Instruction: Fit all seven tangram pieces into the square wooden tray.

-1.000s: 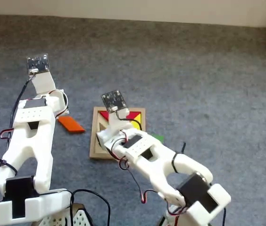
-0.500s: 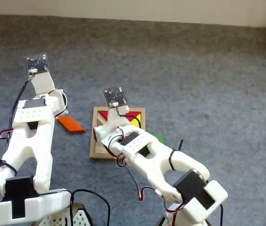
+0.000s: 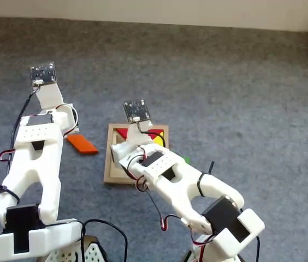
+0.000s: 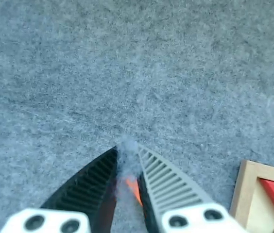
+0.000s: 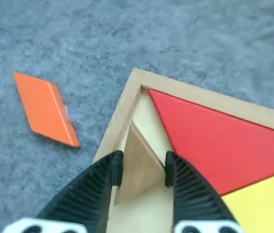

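The square wooden tray (image 3: 109, 176) lies mid-table, partly under my right arm. In the right wrist view my right gripper (image 5: 142, 167) is opening around a pale wooden triangle (image 5: 136, 153), which stands tilted in the tray's corner (image 5: 122, 114) beside a red triangle (image 5: 214, 141) and a yellow piece (image 5: 268, 206). An orange parallelogram (image 3: 82, 144) rests flat on the carpet left of the tray (image 5: 44, 109). My left gripper (image 4: 123, 148) is shut above the carpet, a little beyond the orange piece (image 4: 132, 187), and holds nothing. The tray's corner (image 4: 246, 187) is off to one side of it.
A green piece (image 3: 185, 160) peeks out on the carpet at the tray's right side, by my right arm. Grey carpet covers the whole table. Open carpet stretches behind and to the right of the tray.
My right arm has shifted slightly to the right and farther over the tray. The left arm and the orange piece have not moved.
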Robot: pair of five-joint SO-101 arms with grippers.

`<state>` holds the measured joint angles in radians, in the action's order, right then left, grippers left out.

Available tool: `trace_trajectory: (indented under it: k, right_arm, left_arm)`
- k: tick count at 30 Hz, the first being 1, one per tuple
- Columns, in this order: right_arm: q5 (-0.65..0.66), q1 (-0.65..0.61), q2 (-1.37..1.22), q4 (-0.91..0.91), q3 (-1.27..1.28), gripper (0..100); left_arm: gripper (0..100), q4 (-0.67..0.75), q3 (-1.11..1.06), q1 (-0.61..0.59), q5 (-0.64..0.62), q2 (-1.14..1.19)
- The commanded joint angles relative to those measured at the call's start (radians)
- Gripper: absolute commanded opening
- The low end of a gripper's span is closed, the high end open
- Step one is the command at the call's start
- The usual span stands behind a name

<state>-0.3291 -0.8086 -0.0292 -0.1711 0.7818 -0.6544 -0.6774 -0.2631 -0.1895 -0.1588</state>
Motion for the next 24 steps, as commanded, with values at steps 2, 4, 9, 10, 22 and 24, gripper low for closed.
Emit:
trace_trajectory:
  k: [2,4,9,10,22,24]
  right_arm:
    - [0.098,0.033,0.019,0.022,-0.062,19.7]
    - [0.101,0.033,0.019,0.022,-0.064,21.6]
    - [0.107,0.035,0.022,0.022,-0.065,21.7]
    - [0.126,0.035,0.024,0.022,-0.065,21.7]
    - [0.253,0.036,0.444,-0.004,0.142,20.0]
    - [0.253,0.038,0.501,-0.004,0.18,15.3]
  left_arm:
    - [5,0.015,0.01,-0.012,-0.003,-0.035]
    - [5,0.017,0.01,-0.012,-0.003,-0.035]
    - [5,0.018,0.012,-0.012,-0.003,-0.035]
    - [5,0.018,0.012,-0.012,-0.003,-0.035]
    - [5,0.02,0.013,-0.008,-0.002,-0.035]
    - [5,0.02,0.013,-0.008,-0.002,-0.035]
